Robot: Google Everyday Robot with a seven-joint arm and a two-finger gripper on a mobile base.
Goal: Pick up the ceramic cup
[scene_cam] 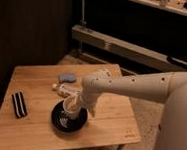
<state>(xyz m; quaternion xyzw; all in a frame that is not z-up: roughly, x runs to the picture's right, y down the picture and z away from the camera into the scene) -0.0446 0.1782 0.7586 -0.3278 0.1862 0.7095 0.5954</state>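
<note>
The ceramic cup [69, 107] is small, pale and round, and stands upright on the round black plate [57, 123] near the front middle of the wooden table [109, 122]. My white arm reaches in from the right. My gripper [83, 107] points down at the cup's right rim, right against it. The gripper hides the cup's right side.
A clear plastic bottle [63, 90] lies on its side just behind the plate. A blue-grey pad [66, 77] lies further back. A black striped bar [18, 104] lies at the table's left. A dark shelf unit and a metal rail stand behind the table.
</note>
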